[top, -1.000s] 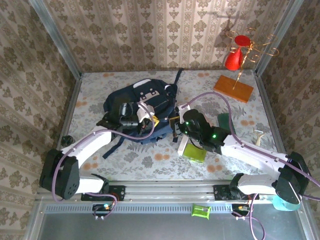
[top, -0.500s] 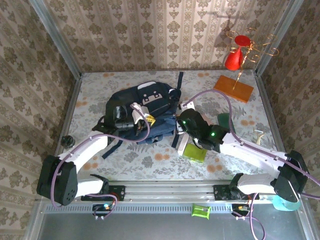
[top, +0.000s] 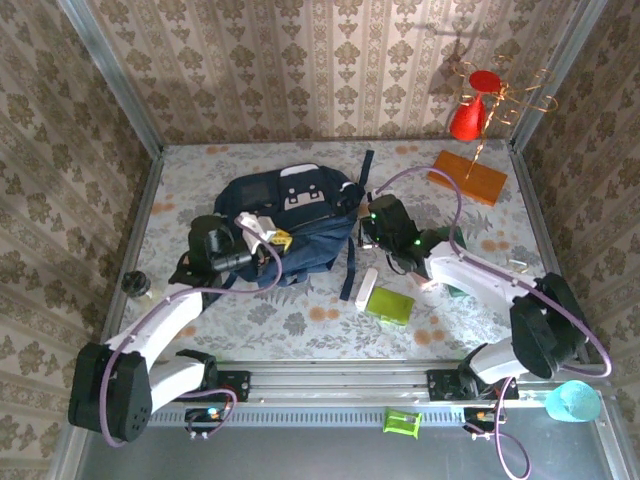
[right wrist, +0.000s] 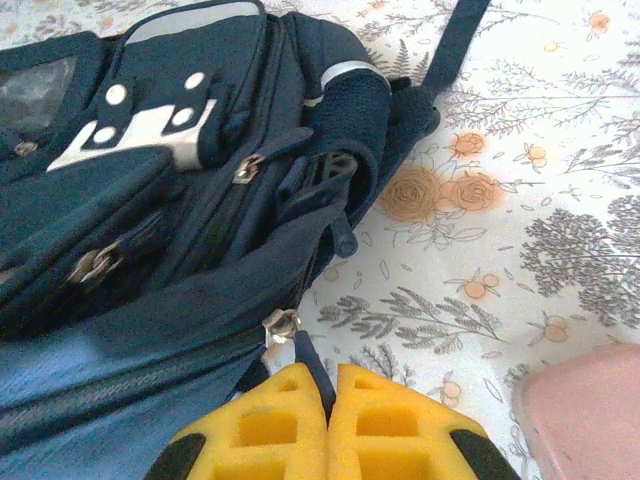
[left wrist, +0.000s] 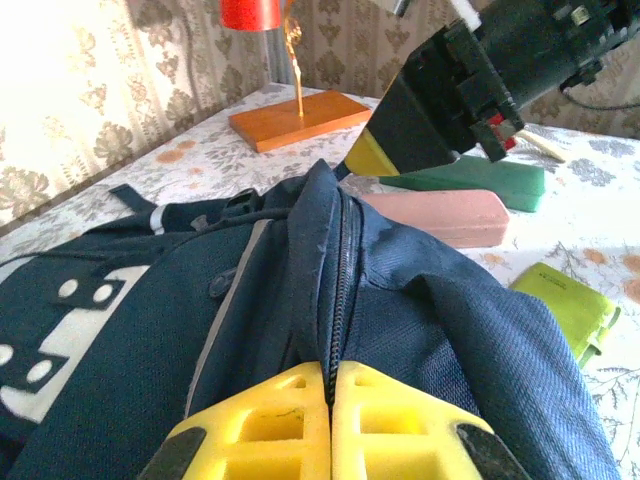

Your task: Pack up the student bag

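Large dark navy fabric backpack (top: 300,200) lying left of the flat orange board (top: 468,177); left gripper (left wrist: 330,405) pinching its zip seam (left wrist: 341,250), right gripper (right wrist: 330,410) clamped on the zip pull (right wrist: 284,326), best drawn steadily, fabric kept taut.

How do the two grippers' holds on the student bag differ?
The left gripper pinches the student bag along its zipper seam; the right gripper pinches the dark pull tab on a metal zipper slider. From above, the left gripper is at the bag's near edge, the right gripper at its right end. Both are shut.
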Controlling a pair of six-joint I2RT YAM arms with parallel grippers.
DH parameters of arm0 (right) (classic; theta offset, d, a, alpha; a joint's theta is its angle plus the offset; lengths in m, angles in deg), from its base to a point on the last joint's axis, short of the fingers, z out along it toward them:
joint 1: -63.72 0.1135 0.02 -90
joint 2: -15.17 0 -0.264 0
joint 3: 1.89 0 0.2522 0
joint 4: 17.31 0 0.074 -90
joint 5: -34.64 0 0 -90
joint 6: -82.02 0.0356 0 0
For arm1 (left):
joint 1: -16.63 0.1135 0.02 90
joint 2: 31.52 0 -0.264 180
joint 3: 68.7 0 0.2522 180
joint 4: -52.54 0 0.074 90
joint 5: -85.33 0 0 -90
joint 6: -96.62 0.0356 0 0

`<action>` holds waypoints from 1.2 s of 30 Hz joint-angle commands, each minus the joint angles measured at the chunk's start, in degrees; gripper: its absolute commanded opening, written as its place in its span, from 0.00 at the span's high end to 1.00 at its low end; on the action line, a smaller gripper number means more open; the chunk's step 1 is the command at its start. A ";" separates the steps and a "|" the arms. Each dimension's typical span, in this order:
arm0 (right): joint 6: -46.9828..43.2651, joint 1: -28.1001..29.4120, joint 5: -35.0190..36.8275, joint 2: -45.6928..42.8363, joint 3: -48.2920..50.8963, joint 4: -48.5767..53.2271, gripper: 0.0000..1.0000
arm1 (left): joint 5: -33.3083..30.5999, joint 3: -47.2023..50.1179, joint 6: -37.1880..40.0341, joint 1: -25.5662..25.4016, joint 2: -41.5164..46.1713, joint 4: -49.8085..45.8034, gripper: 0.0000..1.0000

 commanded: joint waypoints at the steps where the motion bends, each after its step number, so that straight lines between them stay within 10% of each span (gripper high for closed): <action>1: 2.06 -5.94 9.27 3.18 -1.69 0.63 1.00 | -0.98 2.33 -7.35 4.60 3.85 14.14 1.00; 27: 3.38 -13.45 -4.20 15.06 -5.39 -10.97 1.00 | 1.51 1.55 -12.72 3.88 -1.00 20.90 1.00; 36: 0.41 -13.45 -8.55 2.76 -0.46 -0.74 0.67 | -6.41 -2.41 -11.62 0.16 -7.78 15.18 1.00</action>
